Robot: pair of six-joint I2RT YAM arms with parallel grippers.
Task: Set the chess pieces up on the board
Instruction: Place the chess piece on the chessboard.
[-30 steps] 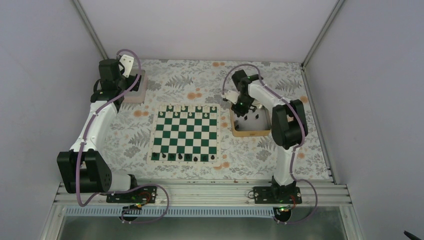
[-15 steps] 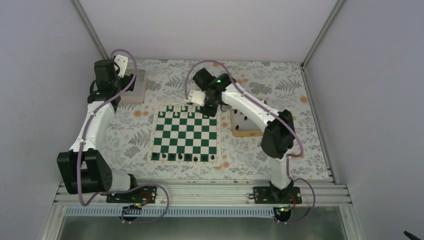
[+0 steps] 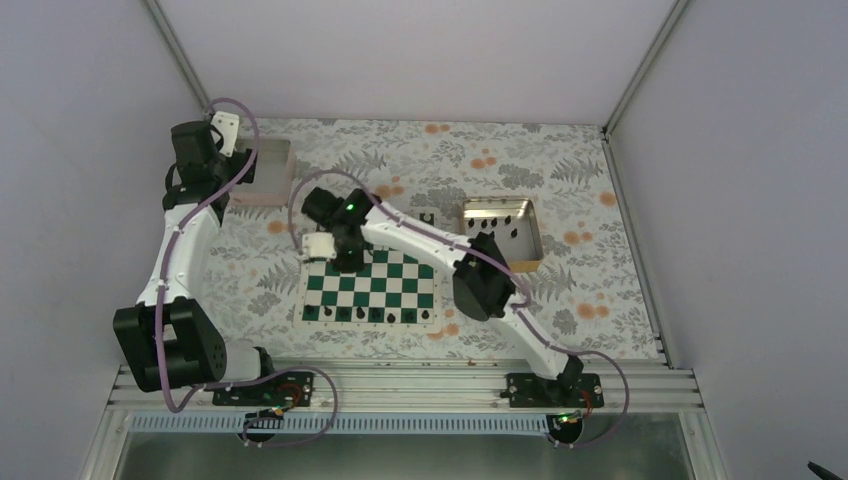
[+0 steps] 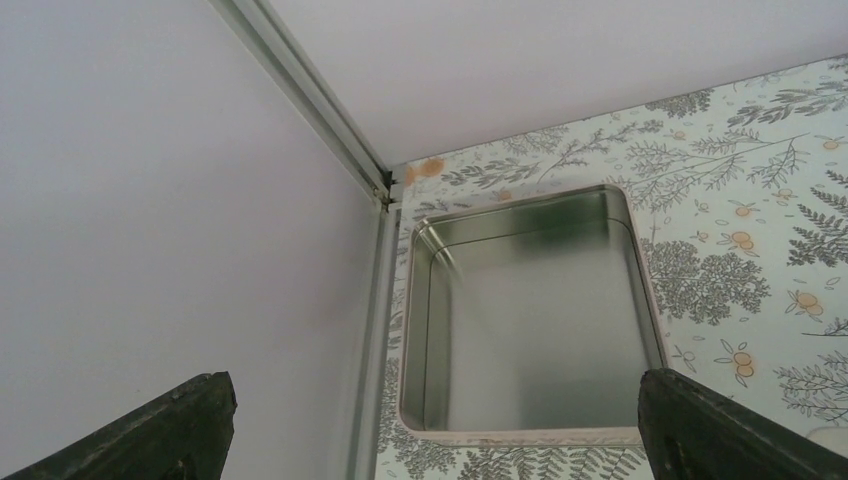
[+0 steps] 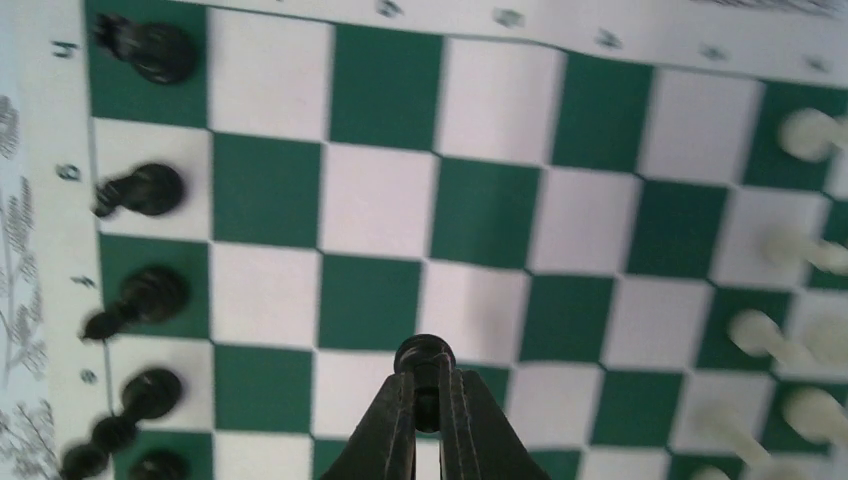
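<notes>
The board (image 3: 385, 285) of green and white squares lies mid-table. Several black chess pieces (image 3: 375, 316) stand along its near row and show down the left edge in the right wrist view (image 5: 140, 190). My right gripper (image 5: 425, 378) is shut on one black chess piece (image 5: 425, 353), held above the squares over the board's far left part (image 3: 345, 260). White pieces (image 5: 810, 132) stand at the right of that view. My left gripper (image 4: 435, 440) is wide open with nothing in it, above the left side of a pale pinkish tray (image 4: 425, 330).
A gold-rimmed tray (image 3: 470, 238) right of the board holds a few black pieces (image 3: 488, 238). The right arm stretches across the board's right side. Walls close the left, back and right.
The right arm has swung from the gold-rimmed tray leftward across the board, carrying the black piece. The left arm has drifted slightly left over the pinkish tray.
</notes>
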